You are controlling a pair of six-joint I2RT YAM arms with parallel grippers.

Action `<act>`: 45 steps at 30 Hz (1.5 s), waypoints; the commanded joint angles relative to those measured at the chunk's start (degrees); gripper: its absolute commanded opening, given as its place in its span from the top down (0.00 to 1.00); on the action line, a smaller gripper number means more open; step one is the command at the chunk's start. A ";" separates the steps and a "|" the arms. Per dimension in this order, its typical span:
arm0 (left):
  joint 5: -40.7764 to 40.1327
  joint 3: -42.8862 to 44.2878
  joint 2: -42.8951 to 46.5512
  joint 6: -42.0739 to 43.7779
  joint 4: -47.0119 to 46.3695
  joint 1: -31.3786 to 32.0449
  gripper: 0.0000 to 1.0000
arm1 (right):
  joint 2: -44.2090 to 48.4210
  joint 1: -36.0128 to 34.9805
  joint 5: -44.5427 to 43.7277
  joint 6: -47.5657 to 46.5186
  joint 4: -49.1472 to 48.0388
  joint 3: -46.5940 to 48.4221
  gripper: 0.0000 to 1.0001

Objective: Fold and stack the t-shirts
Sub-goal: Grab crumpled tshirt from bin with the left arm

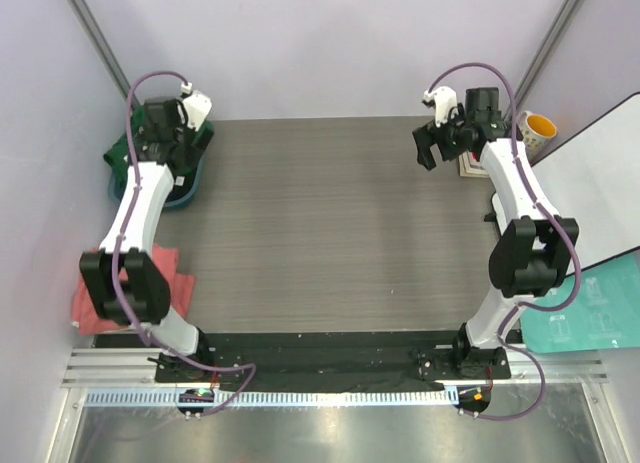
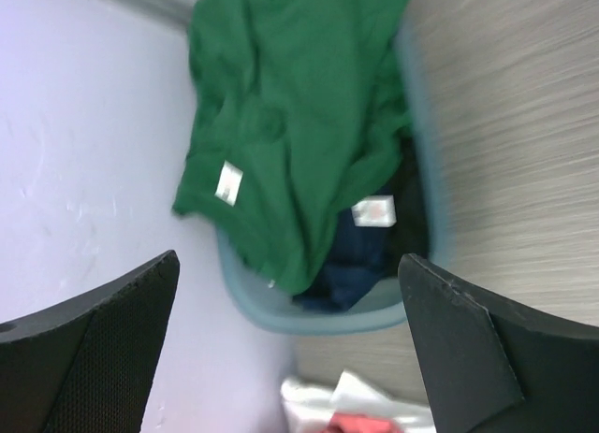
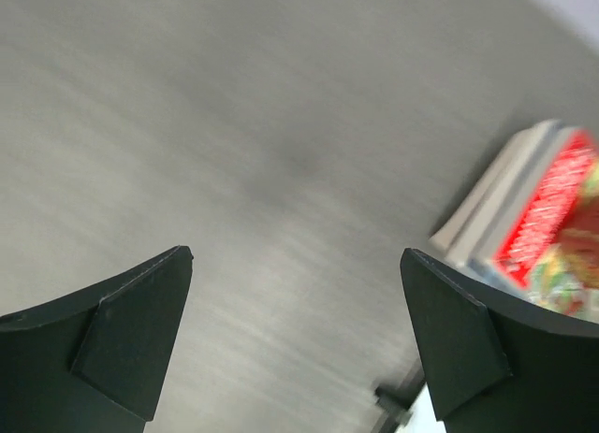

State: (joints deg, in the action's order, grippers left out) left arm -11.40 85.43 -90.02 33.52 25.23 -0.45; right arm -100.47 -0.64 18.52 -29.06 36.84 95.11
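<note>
We judge the work to be partway through, fetching a shirt for folding; a folded stack is seen. The left gripper (image 2: 288, 262) hangs over the teal tub (image 2: 281, 316) at the bench's (image 1: 330, 233) far left corner, claw spread wide and empty. The right gripper (image 3: 295, 255), likewise spread and empty, hovers near the far right corner. We count at least four t-shirts: one dark green t-shirt (image 2: 290, 124) draped over the tub, one navy t-shirt (image 2: 351, 255) beneath it, and one salmon-pink t-shirt (image 1: 172, 271) folded on top of a white one at the near left edge. The next move calls for pinching the green cloth alone and lifting it clear of the navy.
</note>
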 commanded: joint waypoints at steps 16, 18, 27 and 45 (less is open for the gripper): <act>-16.46 9.74 -23.09 2.09 2.80 -2.45 0.05 | -8.87 -0.76 5.65 -6.27 12.55 15.28 0.00; -16.29 11.85 -25.02 0.85 2.72 -2.63 0.05 | -8.70 -0.94 5.65 -6.27 12.47 14.84 0.00; -11.38 11.00 -22.58 -2.93 -3.43 -2.72 0.11 | -7.99 -1.11 4.24 -7.50 12.47 13.17 0.00; -19.36 15.20 -32.85 1.46 -12.66 -2.72 0.25 | -10.01 -2.43 3.62 -8.65 12.47 14.40 0.00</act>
State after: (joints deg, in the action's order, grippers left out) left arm -26.63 96.99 -120.11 33.78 16.82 -2.81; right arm -110.32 -2.55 22.61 -37.32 49.52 107.79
